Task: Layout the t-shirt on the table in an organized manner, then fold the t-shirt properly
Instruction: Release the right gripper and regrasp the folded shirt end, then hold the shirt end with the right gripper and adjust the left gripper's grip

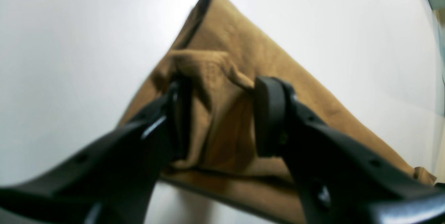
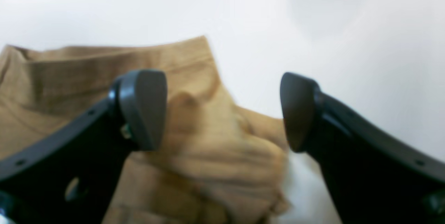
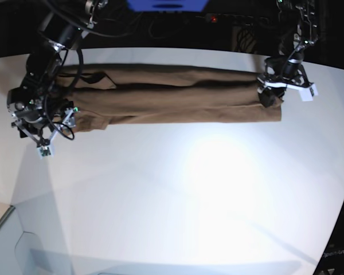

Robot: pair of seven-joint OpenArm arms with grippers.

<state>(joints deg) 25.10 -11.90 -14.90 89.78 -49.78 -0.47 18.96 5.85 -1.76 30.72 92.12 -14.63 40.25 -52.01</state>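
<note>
Two grippers, one shirt, both sets of fingers apart

Brown t-shirt (image 3: pixel 178 106) is a long, narrow, layered band across the white table (image 3: pixel 172 189), in the upper part of the base view. Wrinkled, edges uneven, folds bunched at both ends.

Left gripper (image 1: pixel 222 116): at the band's right end in base view, fingers parted, raised fold of cloth between them. Can't tell if they touch it.

Right gripper (image 2: pixel 222 113): at the other end, fingers spread wide, one over cloth, the other by the shirt's edge. Contact unclear.
</note>
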